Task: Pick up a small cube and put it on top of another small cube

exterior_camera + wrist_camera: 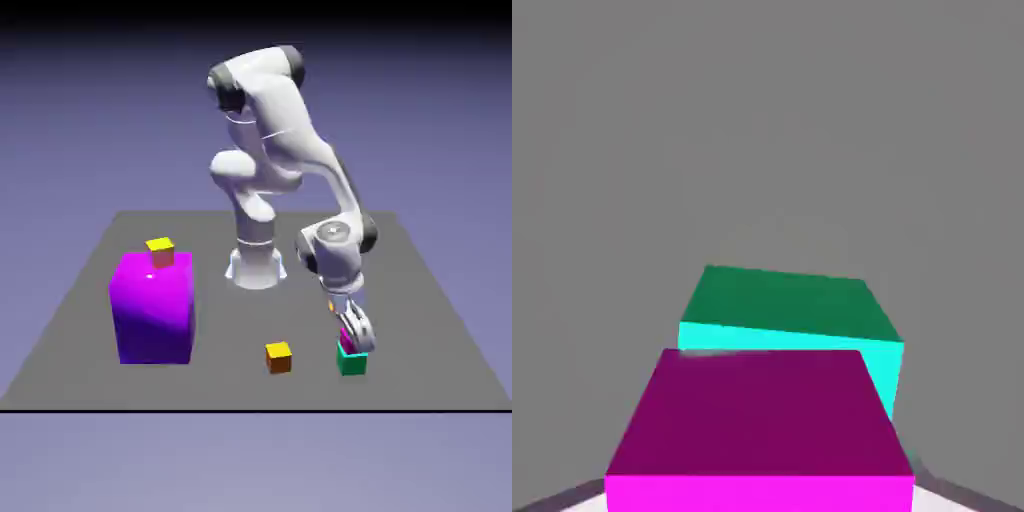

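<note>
Magenta fills the hand view's foreground: the small magenta cube (762, 425) sits clamped in the tool (353, 340), hiding its fingertips. Just beyond lies the teal cube (797, 320), partly covered. In the exterior view the magenta cube (347, 343) appears to touch the teal one (352, 363) on the grey surface (420, 300), contact uncertain.

Grey table (80, 330) w/ plain blue-violet backdrop behind. Large purple-magenta block (153, 310) sits toward the exterior view's left, upright, glossy highlight near its top. Small orange cube w/ yellow top (160, 250) shows just behind/above block's top edge; can't tell if touching. 2nd small orange-yellow cube (279, 357) near table's front edge, approx centre, well apart from block.
</note>
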Robot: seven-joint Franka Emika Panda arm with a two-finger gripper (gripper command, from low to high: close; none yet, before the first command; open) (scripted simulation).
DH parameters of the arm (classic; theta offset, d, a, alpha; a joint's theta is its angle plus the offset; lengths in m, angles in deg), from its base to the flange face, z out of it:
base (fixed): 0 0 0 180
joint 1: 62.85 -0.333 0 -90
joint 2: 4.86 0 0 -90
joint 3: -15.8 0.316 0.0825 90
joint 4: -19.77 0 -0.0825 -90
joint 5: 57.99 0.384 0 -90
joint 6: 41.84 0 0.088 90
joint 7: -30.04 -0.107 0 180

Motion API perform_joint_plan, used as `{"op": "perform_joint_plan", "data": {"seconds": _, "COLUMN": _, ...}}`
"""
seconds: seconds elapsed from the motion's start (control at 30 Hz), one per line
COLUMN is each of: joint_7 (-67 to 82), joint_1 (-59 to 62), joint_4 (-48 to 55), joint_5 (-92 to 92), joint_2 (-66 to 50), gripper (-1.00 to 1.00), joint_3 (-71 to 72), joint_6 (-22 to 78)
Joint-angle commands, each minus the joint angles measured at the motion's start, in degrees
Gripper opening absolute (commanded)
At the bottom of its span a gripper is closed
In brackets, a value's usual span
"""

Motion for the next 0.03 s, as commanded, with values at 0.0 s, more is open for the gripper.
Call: {"op": "perform_joint_plan", "data": {"seconds": 0.0, "joint_7": 1.2, "joint_1": 2.0, "joint_4": -0.1, "joint_5": 1.8, "joint_2": 1.8, "gripper": 1.00, "joint_3": 2.1, "joint_6": 1.5}}
